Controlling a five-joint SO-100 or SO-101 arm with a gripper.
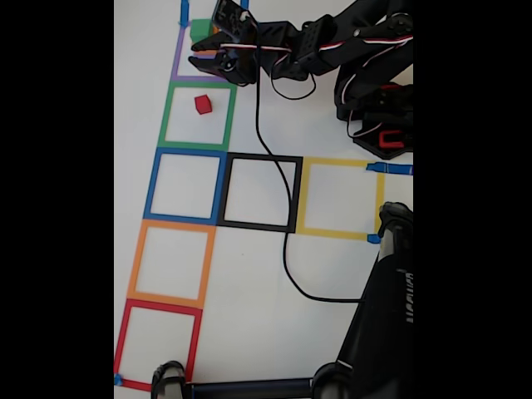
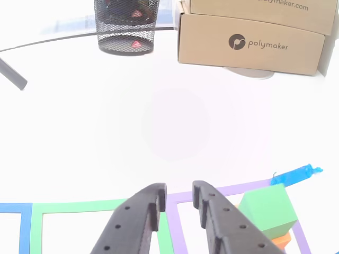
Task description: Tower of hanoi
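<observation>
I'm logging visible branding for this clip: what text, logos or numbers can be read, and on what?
"polymaker" with a round logo: on the front of the lower brown cardboard box.
"polymaker.com", start cut off: on the upper brown cardboard box.
White lettering on the black stand tube in the fixed view: too blurred to read.

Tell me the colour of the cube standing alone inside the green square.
Red, clearest in the fixed view.

arm: stretched leftward in fixed view | tool [image 2: 179, 194]: jaws slightly parted, empty
</observation>
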